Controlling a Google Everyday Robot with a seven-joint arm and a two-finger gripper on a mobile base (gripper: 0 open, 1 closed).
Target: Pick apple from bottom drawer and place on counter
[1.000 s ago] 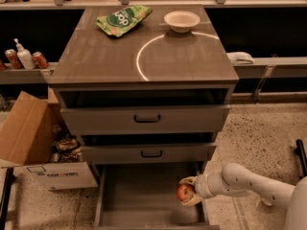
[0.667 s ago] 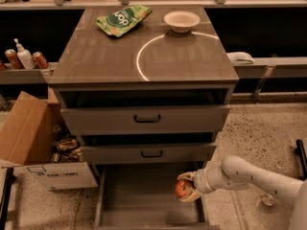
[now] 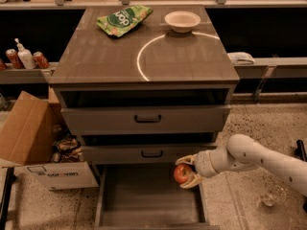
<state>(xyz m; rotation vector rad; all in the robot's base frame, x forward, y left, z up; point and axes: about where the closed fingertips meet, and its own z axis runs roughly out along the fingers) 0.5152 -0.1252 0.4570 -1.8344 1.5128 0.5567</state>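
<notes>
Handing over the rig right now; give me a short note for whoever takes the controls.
Gripper: shut on the apple, low at the right side of the open bottom drawer, just under the middle drawer.
Done: apple grasped, seemingly off the drawer floor.
Left: raise it to the counter and set it on a bare part; a white bowl and green snack bag sit at the back.

Greys and browns all round, with one red spot low down.
The red apple (image 3: pixel 183 174), patched yellow, sits clasped in the cream jaws of the white gripper (image 3: pixel 188 172) over the plain grey bottom drawer (image 3: pixel 144 202). The counter (image 3: pixel 100 63), a grey-brown surface, bears a thin white arc, a green printed bag (image 3: pixel 123 19) and a white bowl (image 3: pixel 182 20). A tan cardboard box (image 3: pixel 26 133) stands beside.
</notes>
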